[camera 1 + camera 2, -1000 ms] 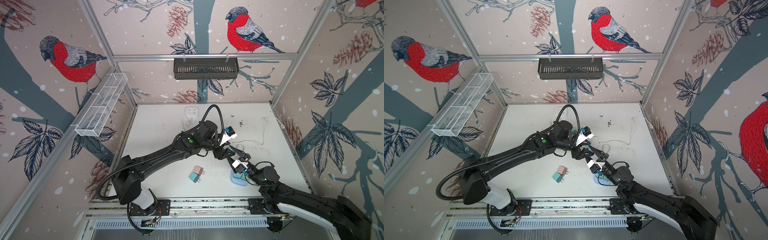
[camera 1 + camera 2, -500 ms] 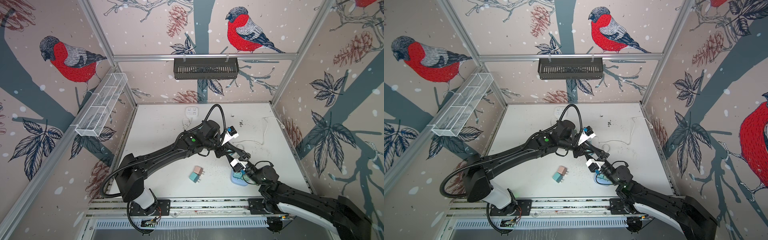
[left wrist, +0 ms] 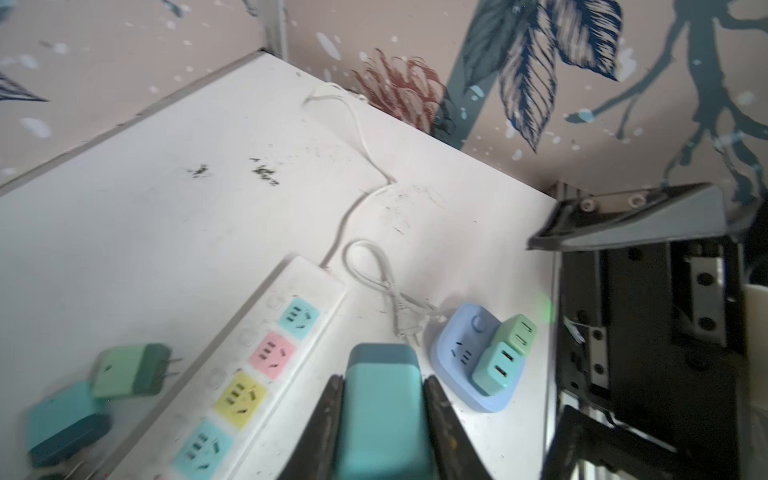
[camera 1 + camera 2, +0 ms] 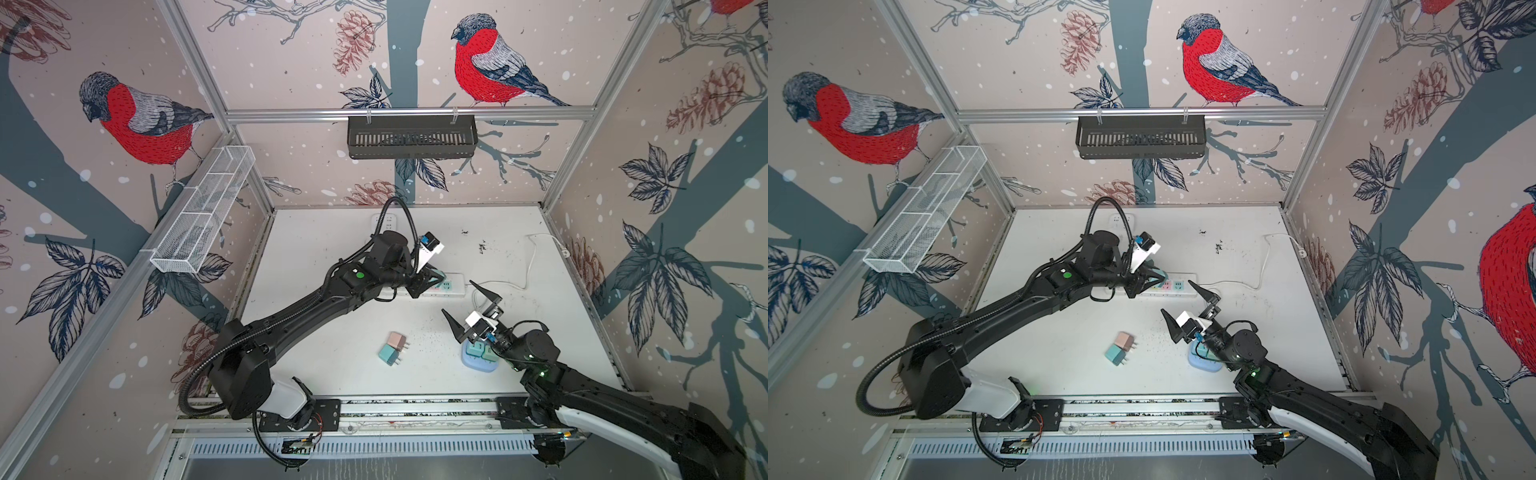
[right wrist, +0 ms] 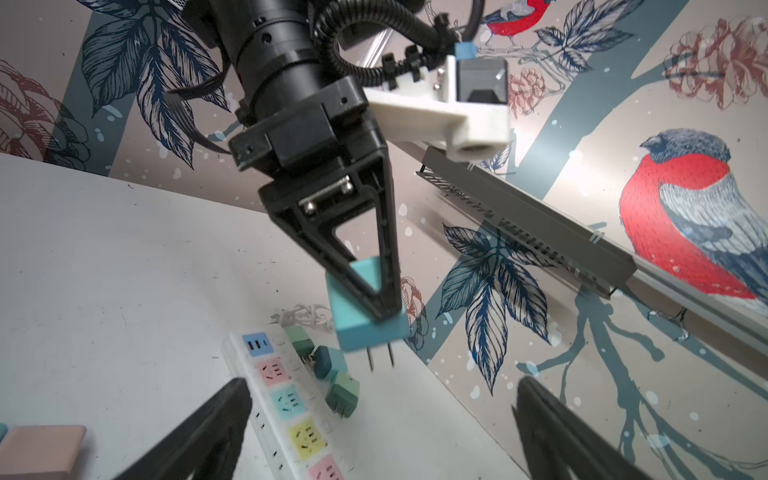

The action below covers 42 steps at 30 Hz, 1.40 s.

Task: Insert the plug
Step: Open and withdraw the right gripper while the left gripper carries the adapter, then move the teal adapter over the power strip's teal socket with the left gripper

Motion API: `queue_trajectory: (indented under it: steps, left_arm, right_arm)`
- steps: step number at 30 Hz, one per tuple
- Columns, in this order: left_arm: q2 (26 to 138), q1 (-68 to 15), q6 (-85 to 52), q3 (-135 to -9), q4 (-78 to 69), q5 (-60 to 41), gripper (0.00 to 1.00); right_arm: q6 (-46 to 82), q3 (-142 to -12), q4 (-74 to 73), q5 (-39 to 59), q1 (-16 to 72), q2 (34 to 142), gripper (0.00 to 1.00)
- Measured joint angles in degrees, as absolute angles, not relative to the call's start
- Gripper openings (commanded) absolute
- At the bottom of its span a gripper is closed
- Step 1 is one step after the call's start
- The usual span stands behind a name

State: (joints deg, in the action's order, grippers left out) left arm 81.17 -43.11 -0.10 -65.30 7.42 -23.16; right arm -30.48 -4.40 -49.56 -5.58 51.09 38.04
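Teal plug sat clamped in left gripper, prongs pointing down and bare. It was held in the air close to the power strip, not in any socket. White table carried the rest. The strip lay mid-table, coloured sockets up, with its white cord trailing toward the right wall. Right gripper hung between the strip and blue socket base, jaws spread wide, nothing between them. The base sat front right with two green plugs seated in it side by side. Pink plug and second teal plug lay loose, touching, front centre.
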Motion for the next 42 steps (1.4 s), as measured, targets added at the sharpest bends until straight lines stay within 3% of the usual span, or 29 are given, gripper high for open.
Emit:
queue_trajectory:
  steps: [8,18,30,42]
  left_arm:
    - [71.66,-42.41,4.19,-53.63,-1.91,-15.49,0.0]
    - [72.44,-42.63,15.55,-50.02,-5.26,-10.57,0.0]
    - [85.56,-42.92,28.58,-63.68,4.14,-17.06,0.0]
    - [108.49,-42.96,37.54,-87.05,20.75,-18.17,0.0]
  right_arm:
    - [-20.45,-4.21,-46.09,-13.61,45.91,34.92,1.0]
    - [-2.57,-1.43,-41.01,-20.93,32.27,28.53,1.0]
    - [21.12,-0.3,-35.07,-26.02,20.78,31.35,1.0]
    - [25.71,-0.3,-36.6,-20.97,16.69,33.67,1.0]
